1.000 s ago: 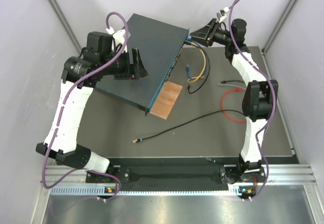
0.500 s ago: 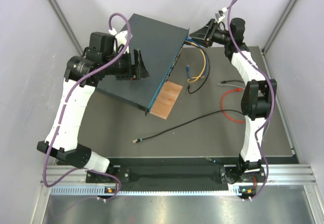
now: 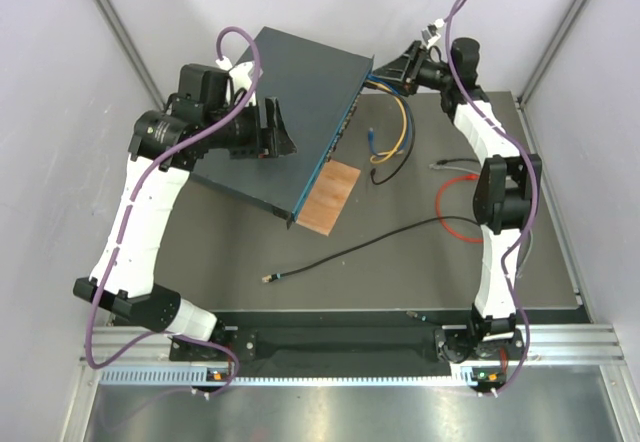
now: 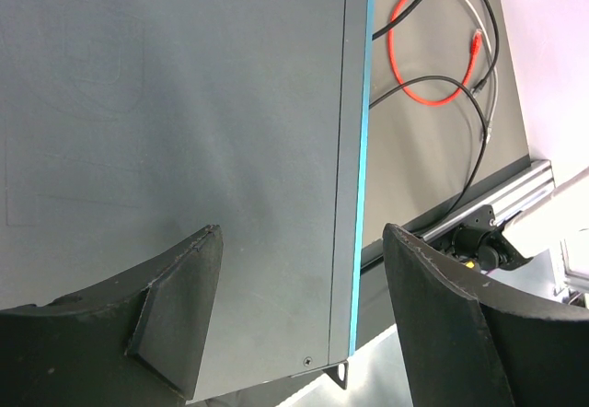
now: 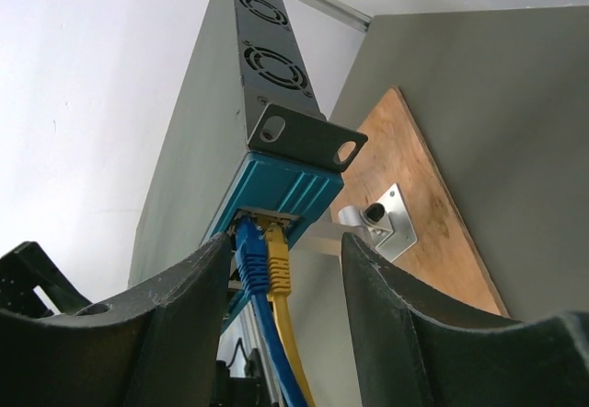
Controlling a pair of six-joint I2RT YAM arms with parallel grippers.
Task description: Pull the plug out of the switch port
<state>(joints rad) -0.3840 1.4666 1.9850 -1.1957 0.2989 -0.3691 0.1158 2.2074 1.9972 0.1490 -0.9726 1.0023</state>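
As the right pincer (image 5: 285, 239) edged forward, we find blue plug (image 5: 248, 255) and yellow plug (image 5: 277, 267) between its parted jaws, unclamped.

Your two arms (image 3: 130, 232), white link shells (image 3: 492, 262), black joint housings (image 3: 505, 197), both bolted to the black base bar (image 3: 345, 342), purple cable (image 3: 232, 30) on each, looping farthest from that bar, matte black wedge fingers (image 4: 175, 306), scuffed grey edges.

Switch (image 3: 300, 102) tilted up w/ blue plug (image 5: 248, 258), yellow plug (image 5: 277, 261) in ports.
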